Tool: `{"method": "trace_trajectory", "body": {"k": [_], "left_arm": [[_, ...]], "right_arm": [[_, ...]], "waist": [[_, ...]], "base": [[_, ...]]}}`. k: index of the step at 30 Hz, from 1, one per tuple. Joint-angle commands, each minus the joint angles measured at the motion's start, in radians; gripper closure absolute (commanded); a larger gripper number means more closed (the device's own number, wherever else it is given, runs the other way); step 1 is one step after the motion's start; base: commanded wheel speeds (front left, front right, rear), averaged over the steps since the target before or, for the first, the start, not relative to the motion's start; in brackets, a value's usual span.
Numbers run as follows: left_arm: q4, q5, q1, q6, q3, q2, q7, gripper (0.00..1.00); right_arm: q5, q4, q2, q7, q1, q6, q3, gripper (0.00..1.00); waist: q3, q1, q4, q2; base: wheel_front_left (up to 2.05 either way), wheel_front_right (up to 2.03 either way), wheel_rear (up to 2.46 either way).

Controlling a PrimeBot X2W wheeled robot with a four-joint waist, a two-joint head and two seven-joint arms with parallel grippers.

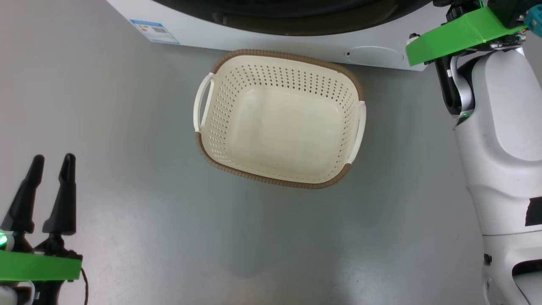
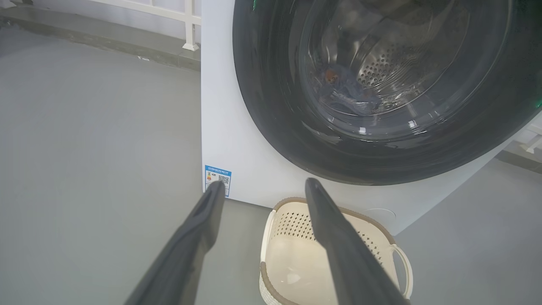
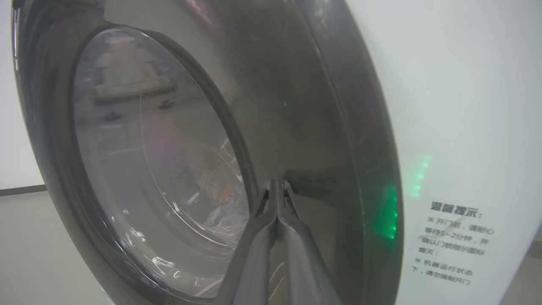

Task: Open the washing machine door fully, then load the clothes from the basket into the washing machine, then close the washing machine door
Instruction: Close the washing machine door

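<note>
Basket: the basket [image 1: 271, 180] stands empty on the floor [image 1: 127, 127], just in front of the washing machine [image 2: 228, 140].
Clothes: I see the clothes [image 2: 345, 91] inside the drum, behind the glass.
Door: the washing machine door [image 2: 271, 106] lies against the machine's front; I cannot tell whether it has latched.
Left pincer: the left pincer [image 1: 53, 159] hangs wide open, holding nothing, well apart from the basket.
Right pincer: the right pincer [image 3: 276, 183] is pressed together, empty, tips at the door's black ring.
Progress: I judge opening and loading done; only making sure of the door's closure is left.
</note>
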Motion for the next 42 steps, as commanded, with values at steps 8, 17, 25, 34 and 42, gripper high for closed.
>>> {"method": "trace_trajectory", "body": {"k": [8, 17, 25, 34, 42], "left_arm": [[-0.018, -0.010, -0.024, -0.003, 0.033, 0.038, -0.010, 0.00], [-0.012, 0.001, -0.011, -0.003, 0.027, 0.034, -0.010, 0.00], [0.005, 0.013, 0.009, -0.003, 0.021, 0.030, -0.010, 0.00], [0.014, 0.037, 0.046, -0.003, 0.023, 0.014, -0.010, 0.00], [0.026, 0.053, 0.085, -0.003, 0.036, -0.004, -0.010, 0.00]], "right_arm": [[0.012, -0.009, -0.003, -0.003, -0.022, -0.013, -0.013, 1.00], [0.062, -0.005, -0.003, -0.003, 0.033, -0.013, 0.019, 1.00], [0.098, -0.023, -0.003, -0.003, 0.114, -0.013, 0.094, 0.00], [0.132, -0.085, -0.003, -0.003, 0.222, -0.013, 0.126, 0.00], [0.134, -0.168, -0.006, -0.003, 0.341, -0.013, 0.130, 0.00]], "waist": [[-0.022, 0.0000, -0.008, 0.0000], [-0.067, 0.0000, -0.019, 0.0000], [-0.133, 0.0000, -0.035, 0.0000], [-0.231, 0.0000, -0.067, 0.0000], [-0.312, 0.0000, -0.098, 0.0000]], "base": [[0.00, 0.00, 0.00], [0.00, 0.00, 0.00], [0.00, 0.00, 0.00], [0.00, 0.00, 0.00], [0.00, 0.00, 0.00]]}}
